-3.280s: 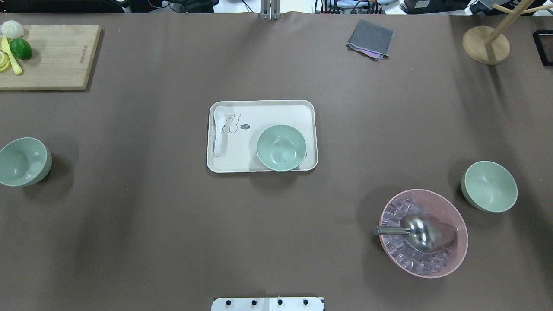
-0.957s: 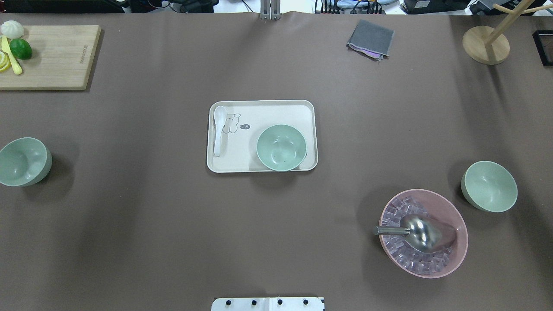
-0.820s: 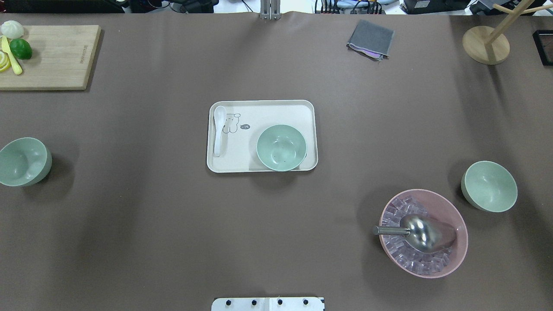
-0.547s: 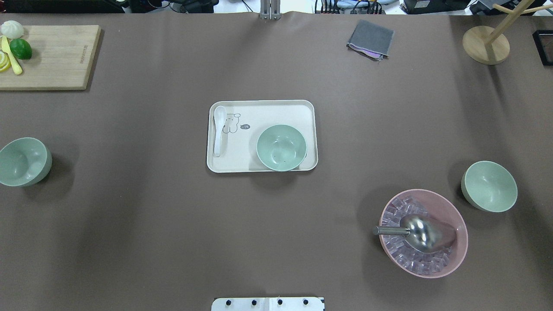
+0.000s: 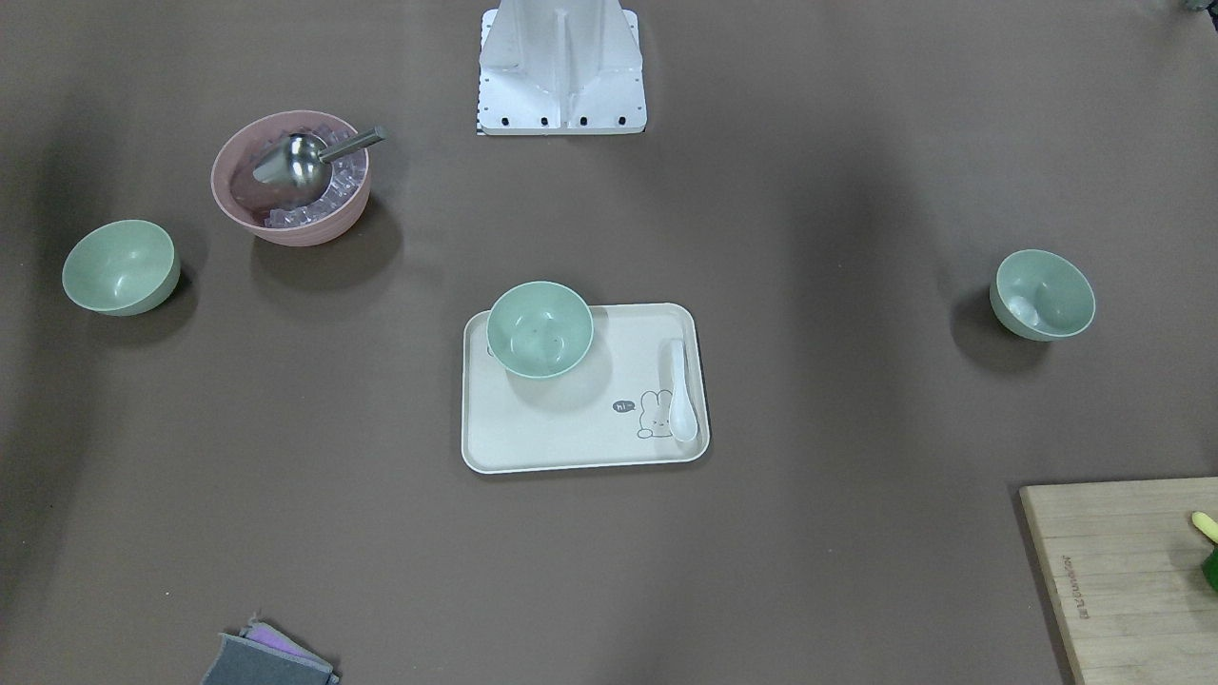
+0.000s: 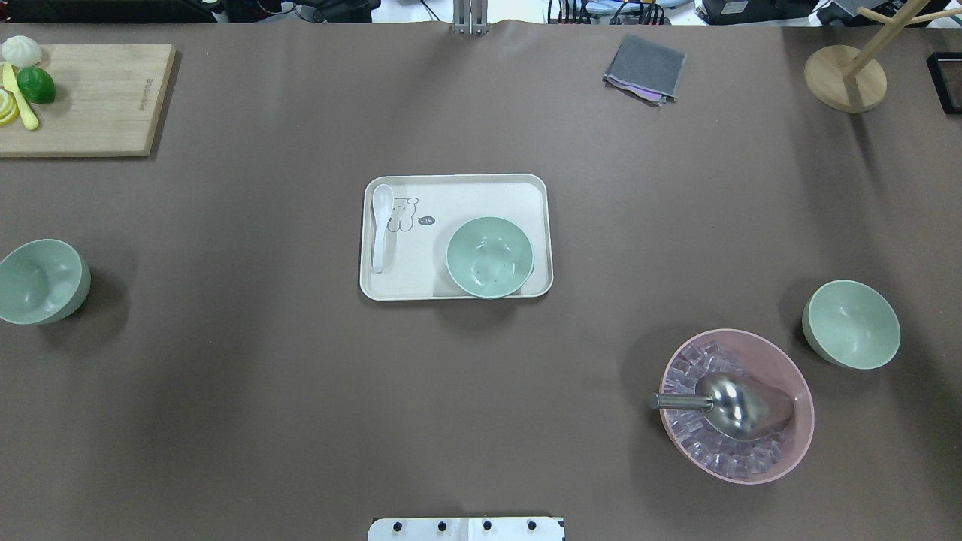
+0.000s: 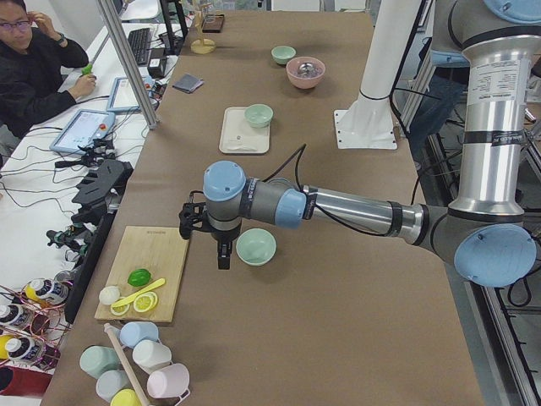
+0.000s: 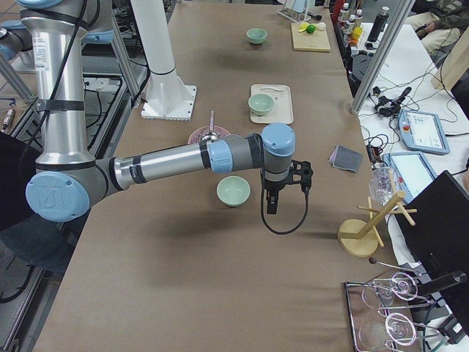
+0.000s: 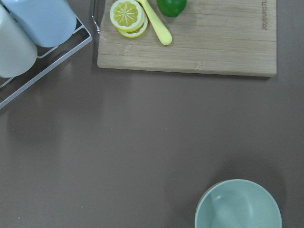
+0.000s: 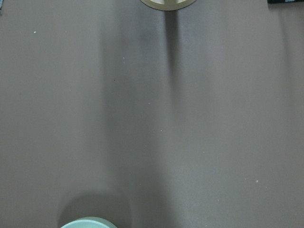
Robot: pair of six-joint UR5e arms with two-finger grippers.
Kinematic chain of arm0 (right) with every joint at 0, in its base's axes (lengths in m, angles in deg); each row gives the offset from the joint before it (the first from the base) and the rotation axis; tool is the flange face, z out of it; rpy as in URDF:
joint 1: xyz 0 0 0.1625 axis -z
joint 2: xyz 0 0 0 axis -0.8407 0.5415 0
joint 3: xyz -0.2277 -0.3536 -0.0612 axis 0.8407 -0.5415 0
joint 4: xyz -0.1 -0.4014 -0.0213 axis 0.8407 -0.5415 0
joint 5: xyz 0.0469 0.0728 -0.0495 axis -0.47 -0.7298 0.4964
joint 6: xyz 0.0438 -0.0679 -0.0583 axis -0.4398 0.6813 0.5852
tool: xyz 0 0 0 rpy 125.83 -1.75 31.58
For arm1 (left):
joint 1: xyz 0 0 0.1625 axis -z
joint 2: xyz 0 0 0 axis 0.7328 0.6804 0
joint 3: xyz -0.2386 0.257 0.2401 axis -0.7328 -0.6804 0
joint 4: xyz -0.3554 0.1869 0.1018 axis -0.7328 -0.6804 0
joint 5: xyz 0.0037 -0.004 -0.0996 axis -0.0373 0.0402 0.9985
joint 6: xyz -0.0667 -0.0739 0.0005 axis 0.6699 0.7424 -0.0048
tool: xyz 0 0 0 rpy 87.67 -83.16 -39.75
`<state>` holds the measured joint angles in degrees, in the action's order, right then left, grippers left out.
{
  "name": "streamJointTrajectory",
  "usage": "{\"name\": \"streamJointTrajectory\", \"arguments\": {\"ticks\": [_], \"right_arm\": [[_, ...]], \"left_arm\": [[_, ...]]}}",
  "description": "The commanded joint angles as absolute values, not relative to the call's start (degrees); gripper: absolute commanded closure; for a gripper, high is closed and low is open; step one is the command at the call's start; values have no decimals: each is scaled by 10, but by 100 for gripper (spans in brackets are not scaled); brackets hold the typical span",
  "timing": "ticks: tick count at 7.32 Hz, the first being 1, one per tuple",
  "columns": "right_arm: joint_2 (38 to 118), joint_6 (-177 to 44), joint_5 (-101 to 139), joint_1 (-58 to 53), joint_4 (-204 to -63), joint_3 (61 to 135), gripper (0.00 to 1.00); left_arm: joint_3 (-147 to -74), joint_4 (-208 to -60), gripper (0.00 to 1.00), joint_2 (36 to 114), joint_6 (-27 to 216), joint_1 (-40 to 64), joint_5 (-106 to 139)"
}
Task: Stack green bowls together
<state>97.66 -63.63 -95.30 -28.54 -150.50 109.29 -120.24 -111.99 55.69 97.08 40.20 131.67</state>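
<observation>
Green bowls stand well apart on the bench, none nested yet: the left bowl at the robot's far left, the middle bowl in the near right corner of the tray, and the right bowl just beside the pink bowl of ice. The likeliest trouble, I judge, lies in the grasp — the walls look smooth and deep, so a pinch on a rim could slip or tip a bowl in transit, and one set down off-centre would sit cocked instead of nesting. A swing of the right arm could also clip the pink bowl or its scoop, and pressing into the middle bowl might shove the tray or jog the white spoon. The left pincer hangs just beside the left bowl and the right pincer just beside the right one, both hanging well above the bench, but they show only in the side views, so I cannot tell whether either is spread or pressed together. Neither wrist view shows fingers; each catches its bowl cut off at the lower edge — a mere sliver on the right. A pale patch inside the left bowl may be glare or contents; I cannot tell which.
</observation>
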Motion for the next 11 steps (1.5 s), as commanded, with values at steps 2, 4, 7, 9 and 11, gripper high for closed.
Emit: {"name": "streamJointTrajectory", "arguments": {"ticks": [2, 4, 7, 9, 11], "right_arm": [[968, -657, -955, -273, -1502, 1095, 0], [963, -672, -955, -262, -1500, 1097, 0], [951, -684, -955, -243, -1500, 1097, 0], [948, -685, -956, -236, -1501, 1097, 0], [948, -690, -956, -236, -1502, 1097, 0]], "left_arm": [[-1185, -1174, 2, 579, 1048, 308, 1328], [-1117, -1310, 2, 568, 1050, 282, 1328], [-993, -1468, 2, 556, 1049, 281, 1327], [-985, -1480, 2, 556, 1046, 264, 1330], [-987, -1481, 2, 559, 1051, 238, 1332]]}}
